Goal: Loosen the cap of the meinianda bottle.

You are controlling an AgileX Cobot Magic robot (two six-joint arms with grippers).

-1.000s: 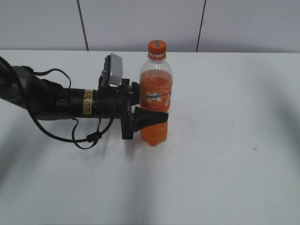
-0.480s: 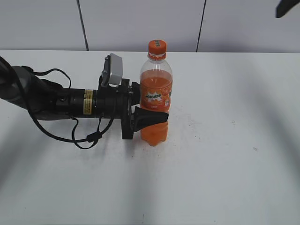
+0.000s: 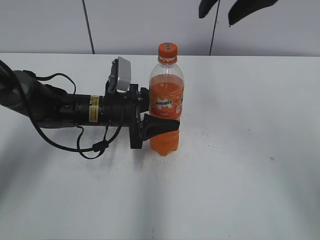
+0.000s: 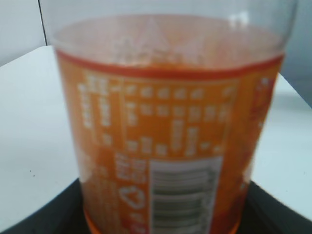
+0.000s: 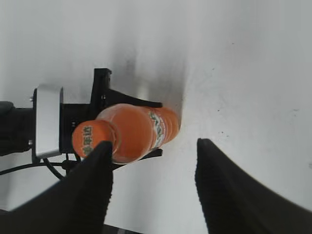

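Left gripper point(image 3: 161, 126) is clamped around the lower body of the meinianda bottle point(image 3: 166, 105) in the exterior view, its arm lying low along the table point(image 3: 240, 165) from the left. Its front finger point(image 3: 160, 125) crosses the bottle below the label. Bottle stands upright, cap point(image 3: 168, 49) on top, clear of that gripper. Right gripper point(image 3: 222, 10) hangs spread at the top edge, above and to the right of the cap, well apart from it.

Left wrist view: the bottle's label point(image 4: 165, 146), with barcode, fills the frame; dark finger edges point(image 4: 48, 214) show at both lower corners, on either side of the bottle.

Right wrist view: looking down, the right gripper's two fingers point(image 5: 87, 195) are spread wide. The cap point(image 5: 90, 138) lies just beside the left-hand fingertip, outside the gap between them, not enclosed.
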